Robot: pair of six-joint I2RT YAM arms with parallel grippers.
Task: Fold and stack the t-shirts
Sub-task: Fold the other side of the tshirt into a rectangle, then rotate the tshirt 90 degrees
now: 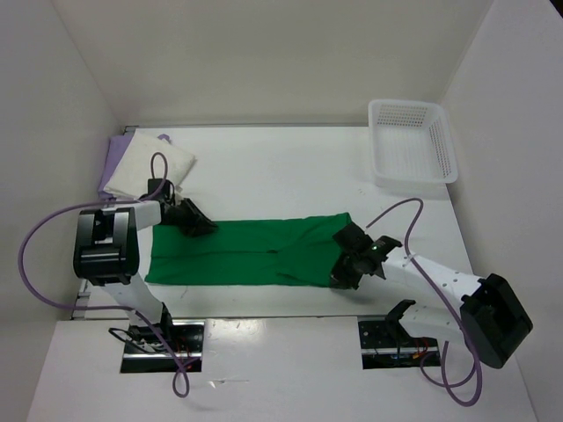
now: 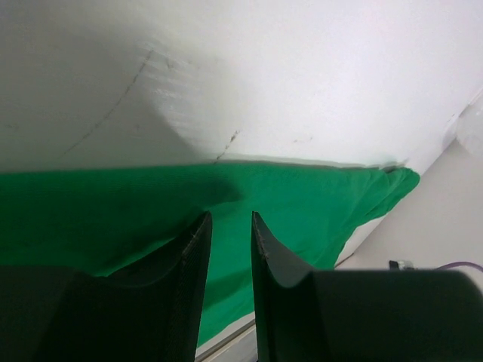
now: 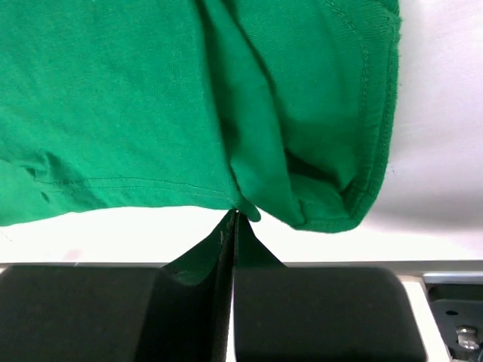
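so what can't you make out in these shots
- Left wrist view: whether the left gripper pinches the green shirt; its own fingers hide the contact.
- Top view: the lavender shirt is mostly covered by the off-white shirt.
- Top view: the green shirt's far left corner is hidden under the left gripper.

Past my left gripper, far-left of it, the folded off-white cloth shirt on the lavender purple one crowds the white side wall. Beyond my right gripper, the white plastic mesh basket fills the far corner. Between those two the bare white tabletop gives open passage.
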